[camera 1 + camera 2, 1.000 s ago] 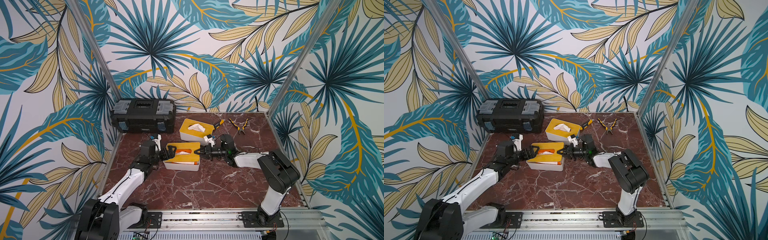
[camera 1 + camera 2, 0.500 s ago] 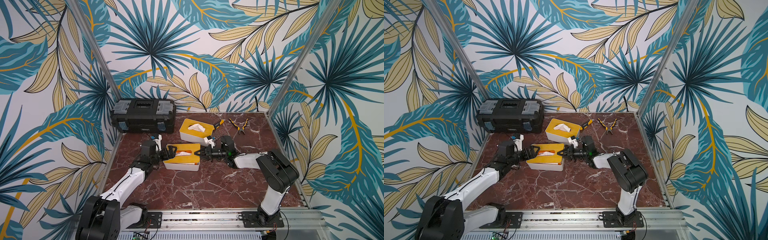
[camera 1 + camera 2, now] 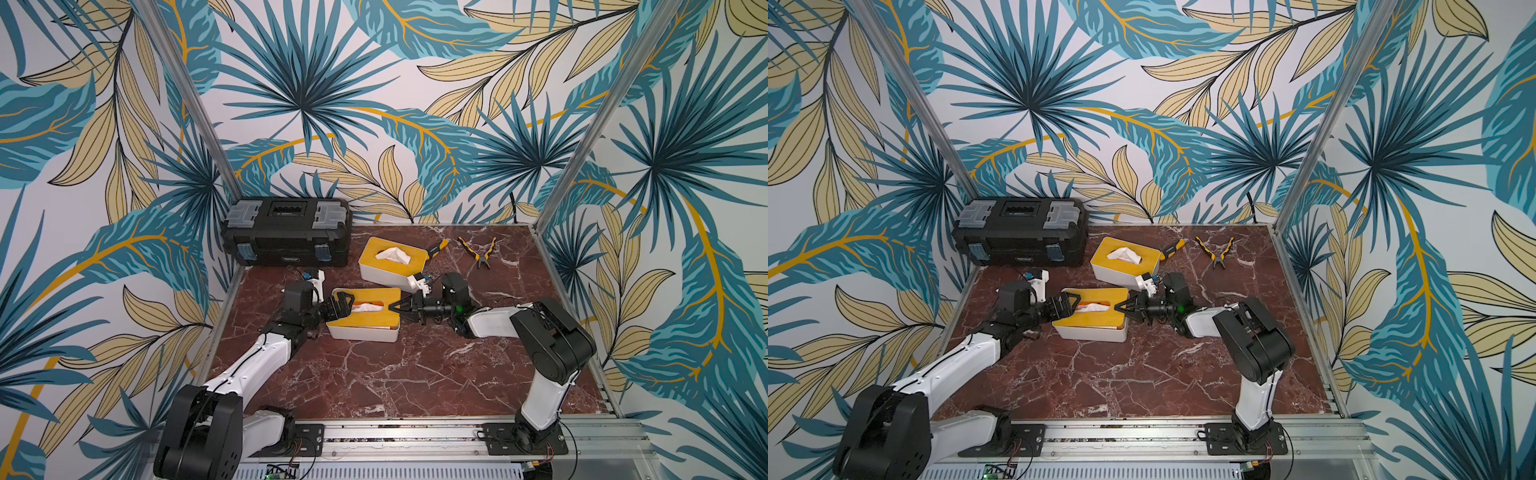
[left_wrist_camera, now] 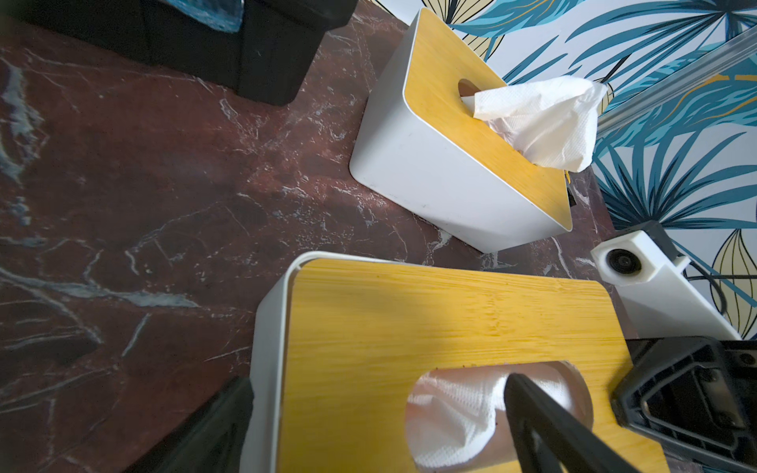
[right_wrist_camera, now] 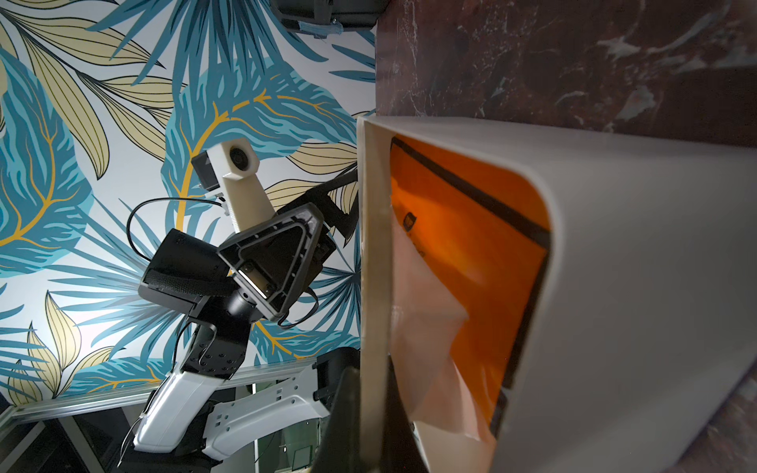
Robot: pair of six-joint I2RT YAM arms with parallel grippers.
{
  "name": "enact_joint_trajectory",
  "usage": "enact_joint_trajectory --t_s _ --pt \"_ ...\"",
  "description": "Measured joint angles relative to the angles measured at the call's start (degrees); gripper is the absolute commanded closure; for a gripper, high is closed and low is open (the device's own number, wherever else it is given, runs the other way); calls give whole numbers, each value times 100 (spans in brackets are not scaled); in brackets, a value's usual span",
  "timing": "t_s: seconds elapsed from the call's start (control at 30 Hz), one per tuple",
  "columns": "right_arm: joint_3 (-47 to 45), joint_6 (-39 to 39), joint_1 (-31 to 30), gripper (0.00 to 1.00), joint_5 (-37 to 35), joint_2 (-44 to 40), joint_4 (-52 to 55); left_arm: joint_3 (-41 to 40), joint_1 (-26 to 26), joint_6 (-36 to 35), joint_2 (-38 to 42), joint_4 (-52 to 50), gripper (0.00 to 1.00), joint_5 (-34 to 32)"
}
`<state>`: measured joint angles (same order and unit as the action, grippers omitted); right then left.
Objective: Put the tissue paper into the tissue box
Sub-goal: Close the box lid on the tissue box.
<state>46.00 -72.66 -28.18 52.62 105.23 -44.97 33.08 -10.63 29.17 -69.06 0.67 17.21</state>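
White tissue [image 3: 365, 307] sits in the oval slot of the near box [image 3: 361, 331], crumpled and mostly below the bamboo lid [image 3: 374, 319]. In the left wrist view the tissue [image 4: 450, 413] fills the slot of the lid [image 4: 409, 311]. One black finger [image 4: 532, 405] of the left gripper lies across it, and the other finger [image 4: 213, 426] is outside the box's end wall.

The left gripper [image 3: 344, 307] stands wide open and grips nothing, and both top views show it straddling that end of the box [image 3: 1090, 331]. At the other end, the right gripper [image 3: 395, 309] has its jaws closed on the lid's edge. The lid is tilted up at that end, leaving a gap above the white wall.

Through the gap, the right wrist view shows the lid's edge [image 5: 372, 266], an orange pack [image 5: 471, 254] inside the box [image 5: 635, 286], and pale tissue [image 5: 430, 327] hanging beneath the lid.

Just behind the near box stands a second box [image 3: 390, 270], with a sheet [image 3: 394, 254] poking up from its slot. A black toolbox [image 3: 286, 237] sits in the back left corner of the red marble table [image 3: 395, 374]. Yellow-handled pliers [image 3: 478, 251] lie near the back wall, and a black-and-yellow tool [image 3: 438, 248] lies beside the second box.
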Motion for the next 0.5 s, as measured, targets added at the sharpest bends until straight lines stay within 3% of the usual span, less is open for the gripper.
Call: enact_joint_trajectory --t_s 0.5 --pt "2 48 -42 100 -4 0 -20 0 24 44 -42 4 0 195"
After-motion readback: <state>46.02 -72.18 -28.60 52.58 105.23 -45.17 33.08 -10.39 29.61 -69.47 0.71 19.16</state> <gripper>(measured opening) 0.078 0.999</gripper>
